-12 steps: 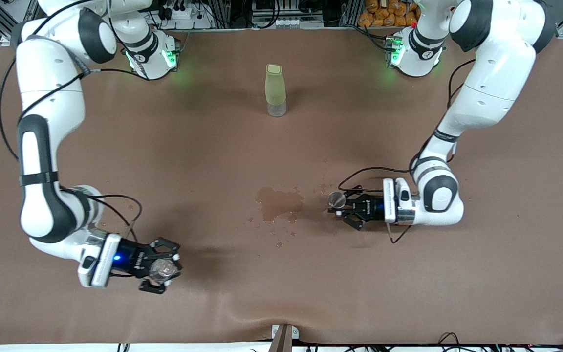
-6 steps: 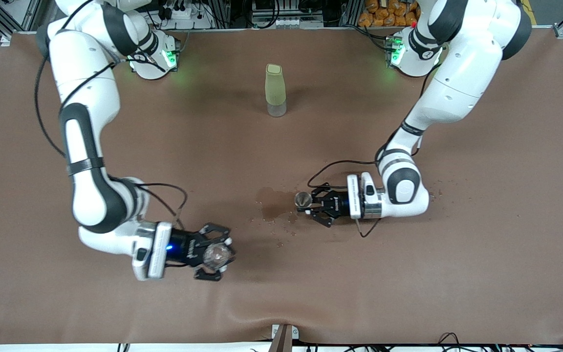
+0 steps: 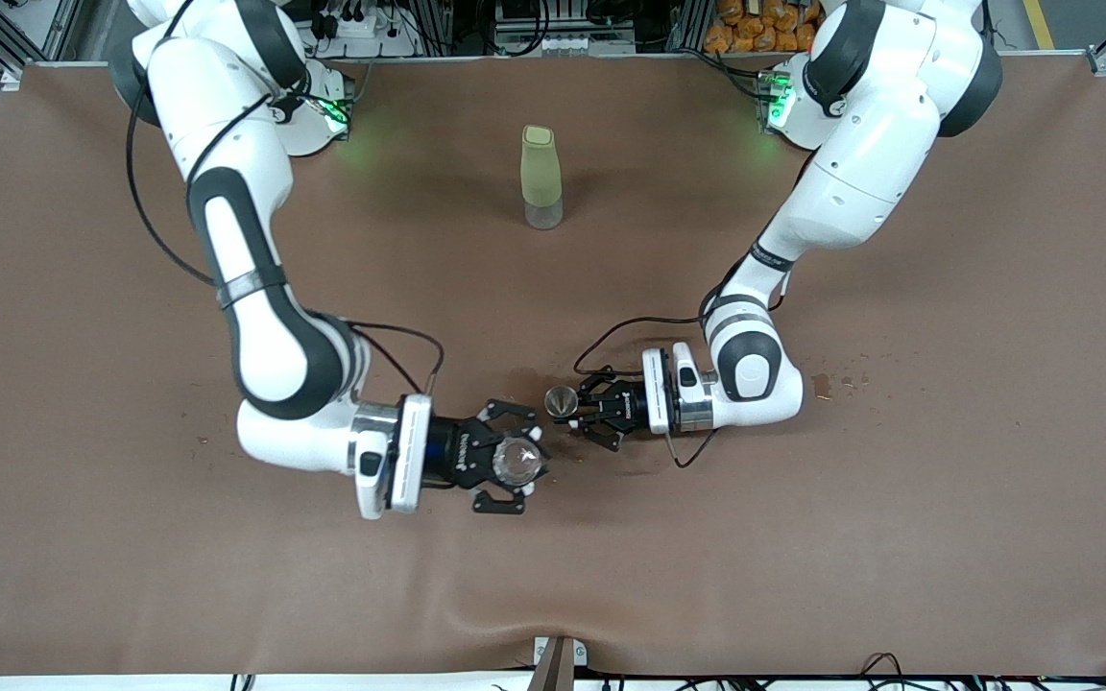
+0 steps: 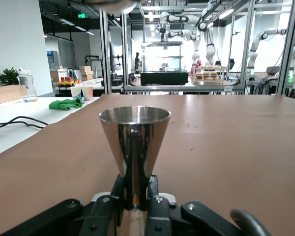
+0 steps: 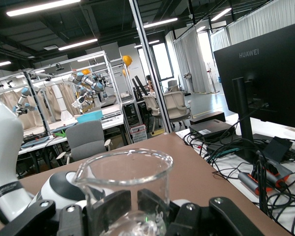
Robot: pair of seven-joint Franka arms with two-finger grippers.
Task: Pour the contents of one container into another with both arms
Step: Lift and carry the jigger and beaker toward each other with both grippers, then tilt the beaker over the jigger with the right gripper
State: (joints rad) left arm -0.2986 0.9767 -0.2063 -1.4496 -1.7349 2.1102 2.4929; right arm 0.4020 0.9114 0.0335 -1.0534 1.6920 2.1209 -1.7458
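The tiny clear glass cup (image 3: 520, 460) stands upright in my right gripper (image 3: 513, 464), which is shut on it over the middle of the table. Just beside it, toward the left arm's end, my left gripper (image 3: 574, 411) is shut on the waist of the silvery hourglass jigger (image 3: 561, 399), also upright. The two rims are about a cup's width apart and do not touch. In the left wrist view the jigger (image 4: 134, 140) rises from the left gripper (image 4: 136, 196). In the right wrist view the glass cup (image 5: 125, 184) sits in the right gripper (image 5: 137, 209).
A tall pale-green bottle (image 3: 540, 178) stands between the two bases, farther from the front camera than both grippers. Small dark wet spots (image 3: 823, 386) mark the brown mat (image 3: 947, 499) toward the left arm's end. The mat ripples at its near edge (image 3: 515, 624).
Both arms swung in toward the table's middle. The right gripper carried the glass cup and the left carried the jigger until they came close together. Neither grip changed.
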